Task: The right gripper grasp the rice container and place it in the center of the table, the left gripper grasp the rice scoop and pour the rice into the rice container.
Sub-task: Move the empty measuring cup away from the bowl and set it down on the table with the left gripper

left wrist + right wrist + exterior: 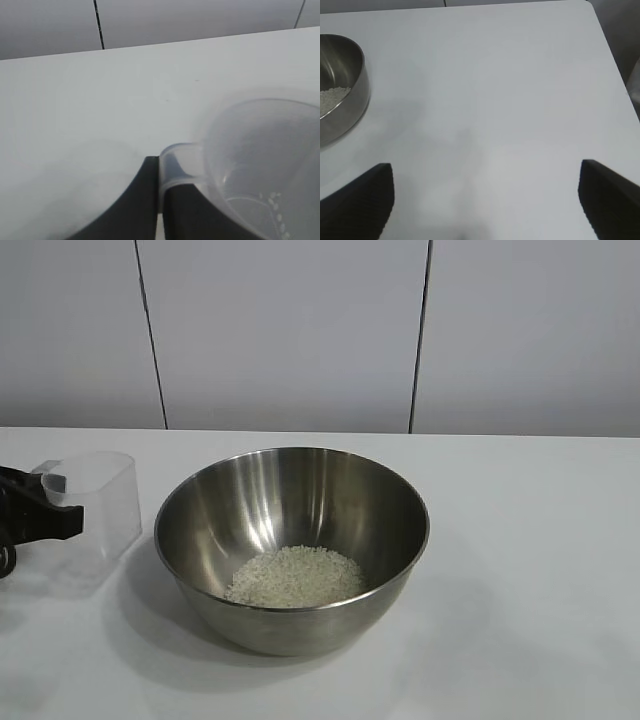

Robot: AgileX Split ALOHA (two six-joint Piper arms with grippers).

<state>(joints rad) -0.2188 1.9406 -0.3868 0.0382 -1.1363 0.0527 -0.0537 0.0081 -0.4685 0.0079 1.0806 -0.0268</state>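
The shiny steel rice container (291,545) sits mid-table (540,570), a pale heap of rice (295,577) in its bottom. Just beside it, the left gripper (62,512) pinches the handle of the upright, translucent rice scoop (98,508). The right gripper (487,197) hovers well apart, fingers spread wide.

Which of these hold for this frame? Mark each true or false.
1. The rice lies in the rice container. True.
2. The rice scoop is full of rice. False: only a few grains show inside.
3. The left gripper is shut on the rice scoop's handle. True.
4. The right gripper holds the rice container. False: its fingers stand wide apart over the bare table.
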